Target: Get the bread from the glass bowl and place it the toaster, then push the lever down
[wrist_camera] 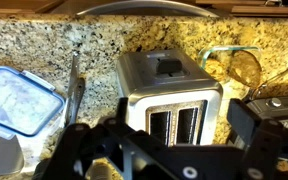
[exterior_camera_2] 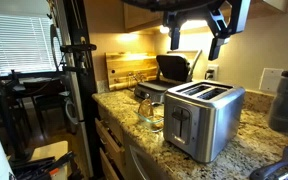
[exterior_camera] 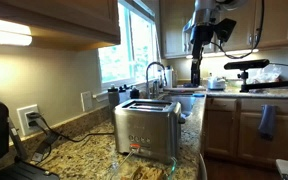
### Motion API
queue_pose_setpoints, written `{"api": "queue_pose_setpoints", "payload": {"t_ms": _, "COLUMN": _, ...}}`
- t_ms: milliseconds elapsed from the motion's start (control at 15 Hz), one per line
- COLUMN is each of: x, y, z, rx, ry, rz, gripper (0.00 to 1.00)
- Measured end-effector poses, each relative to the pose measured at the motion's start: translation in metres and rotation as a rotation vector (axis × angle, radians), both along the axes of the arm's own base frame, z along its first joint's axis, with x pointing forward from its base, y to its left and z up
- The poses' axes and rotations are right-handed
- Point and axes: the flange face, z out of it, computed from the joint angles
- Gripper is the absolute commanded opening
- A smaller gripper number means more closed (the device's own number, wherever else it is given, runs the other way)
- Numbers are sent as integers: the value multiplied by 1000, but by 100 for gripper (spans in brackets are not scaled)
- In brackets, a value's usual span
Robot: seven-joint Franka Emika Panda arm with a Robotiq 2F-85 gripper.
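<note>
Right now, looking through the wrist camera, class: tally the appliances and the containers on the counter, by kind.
Toaster: 1
Black appliance: 1
Glass bowl: 1
Blue-lidded plastic container: 1
Total: 4

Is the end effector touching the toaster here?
Apart. In an exterior view the end effector hangs above the toaster, with background wall showing between them.
</note>
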Motion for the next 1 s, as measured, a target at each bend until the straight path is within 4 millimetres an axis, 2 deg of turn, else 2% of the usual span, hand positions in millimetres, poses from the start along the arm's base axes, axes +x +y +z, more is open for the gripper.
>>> {"api": "queue_pose_setpoints", "payload": {"t_ms": 733, "x": 0, "y": 0, "z": 0, "rx": -2, "ry": 0, "rz": 0, "gripper": 100}}
{"api": "queue_pose_setpoints", "payload": {"t_ms": 1000, "x": 2, "y": 7, "z": 1, "rx": -27, "ry": 8, "rz": 1, "gripper": 100}}
